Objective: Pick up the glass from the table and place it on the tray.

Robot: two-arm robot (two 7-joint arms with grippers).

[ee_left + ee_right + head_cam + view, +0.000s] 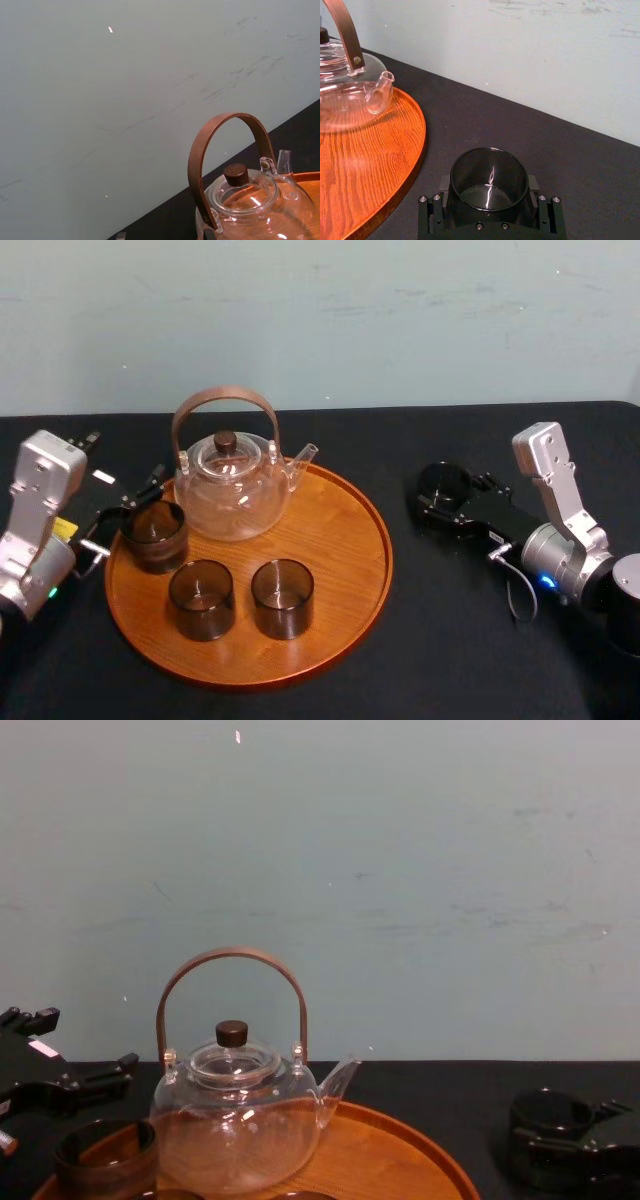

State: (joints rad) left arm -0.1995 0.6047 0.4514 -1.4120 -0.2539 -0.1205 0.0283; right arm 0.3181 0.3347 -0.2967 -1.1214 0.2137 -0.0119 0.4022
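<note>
A dark smoky glass (443, 483) (489, 177) stands on the black table (450, 650), right of the round wooden tray (365, 570). My right gripper (441, 497) (489, 184) reaches in from the right and is shut on it, one finger pad (445, 181) against each side of its wall. From the chest it shows low at the right (565, 1125). My left gripper (128, 512) rests at the tray's left edge, open, beside another dark glass (153, 533) that stands on the tray.
A clear glass teapot (232, 485) with a brown hoop handle stands at the back of the tray. Two more dark glasses (202, 598) (282, 597) stand at its front. A pale wall rises behind the table.
</note>
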